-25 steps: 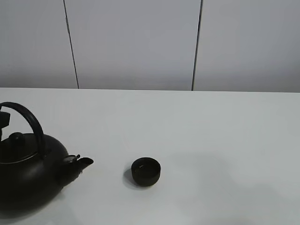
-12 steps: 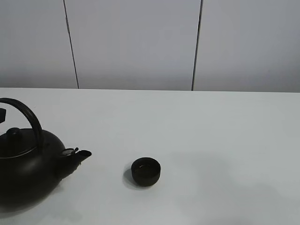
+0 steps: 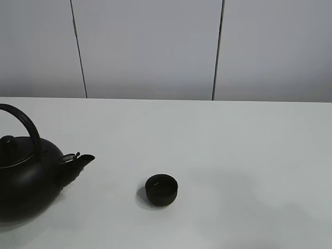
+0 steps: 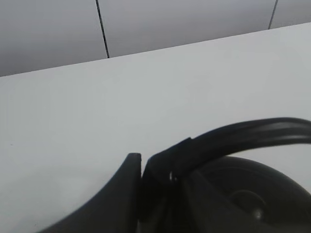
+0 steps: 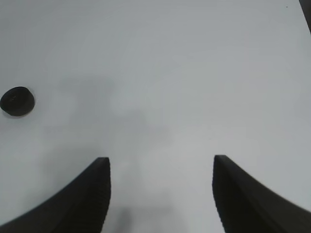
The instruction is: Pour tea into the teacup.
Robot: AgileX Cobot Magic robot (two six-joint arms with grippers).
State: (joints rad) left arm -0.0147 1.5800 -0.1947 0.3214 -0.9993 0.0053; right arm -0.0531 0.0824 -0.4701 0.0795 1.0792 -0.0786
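The small black teacup (image 3: 161, 190) stands on the white table (image 3: 233, 145), a little left of centre; it also shows in the right wrist view (image 5: 17, 100). The big black kettle (image 3: 23, 181) is at the far left, roughly upright, its spout (image 3: 83, 158) pointing toward the cup but well short of it. My left gripper (image 4: 143, 165) is shut on the kettle's arched handle (image 4: 243, 133); it is out of the high view. My right gripper (image 5: 160, 194) is open and empty above bare table, right of the cup.
A grey panelled wall (image 3: 155, 46) runs behind the table's far edge. The kettle body is cut off by the left edge of the high view.
The kettle has moved left and up in the high view, its spout drawing away from the cup. The left gripper has left that view. The cup has not moved.
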